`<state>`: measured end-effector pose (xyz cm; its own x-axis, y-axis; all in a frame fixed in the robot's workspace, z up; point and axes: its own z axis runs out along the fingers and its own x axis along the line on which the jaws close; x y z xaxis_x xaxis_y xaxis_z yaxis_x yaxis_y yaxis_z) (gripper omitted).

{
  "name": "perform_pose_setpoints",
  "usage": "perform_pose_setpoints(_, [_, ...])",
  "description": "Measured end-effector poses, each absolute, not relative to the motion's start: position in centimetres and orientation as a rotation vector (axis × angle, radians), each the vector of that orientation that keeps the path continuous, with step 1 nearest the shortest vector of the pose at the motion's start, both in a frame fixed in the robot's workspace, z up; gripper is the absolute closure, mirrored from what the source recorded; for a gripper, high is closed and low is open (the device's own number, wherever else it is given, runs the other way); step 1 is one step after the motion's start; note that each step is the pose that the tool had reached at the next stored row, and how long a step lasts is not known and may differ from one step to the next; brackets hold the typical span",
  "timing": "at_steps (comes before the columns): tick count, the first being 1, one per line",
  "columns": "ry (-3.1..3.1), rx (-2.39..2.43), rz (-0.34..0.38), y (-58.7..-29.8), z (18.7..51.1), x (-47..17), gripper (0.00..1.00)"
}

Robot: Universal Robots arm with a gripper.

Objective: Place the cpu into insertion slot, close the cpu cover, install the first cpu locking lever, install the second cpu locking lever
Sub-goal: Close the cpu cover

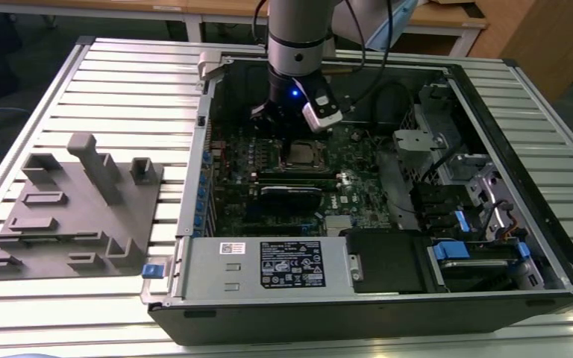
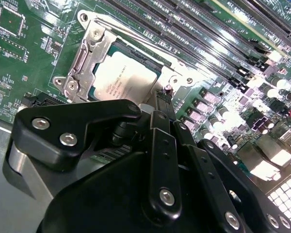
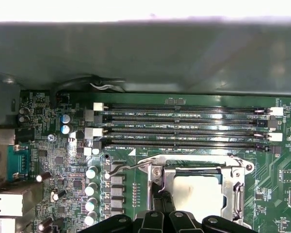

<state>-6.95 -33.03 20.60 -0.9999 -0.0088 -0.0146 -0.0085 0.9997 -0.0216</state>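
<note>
The cpu (image 2: 121,80) lies flat in the insertion slot (image 1: 289,149) on the green board, its pale metal top showing through the window of the cpu cover (image 2: 85,60). The cover (image 3: 235,189) is down over the cpu (image 3: 196,189). A thin wire locking lever (image 3: 128,167) runs along one side of the socket, its hooked end sticking out past the corner. The same lever (image 2: 136,33) lies close along the cover's edge. My gripper (image 2: 162,104) is shut, its tips low at a corner of the socket beside the lever (image 3: 161,199). In the exterior view the gripper (image 1: 274,127) hangs just behind the socket.
Long black memory slots (image 3: 184,126) run beside the socket. The open computer case (image 1: 525,149) walls the board in, with a power supply (image 1: 266,265) at the front and drive bays (image 1: 465,224) at the exterior view's right. A grey fixture (image 1: 77,209) lies on the slatted table.
</note>
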Motion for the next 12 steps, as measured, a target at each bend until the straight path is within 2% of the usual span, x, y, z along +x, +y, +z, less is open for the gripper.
perform_pose_setpoints(12, [3.127,-0.014,-0.032,-32.90,20.53,-7.03,0.89])
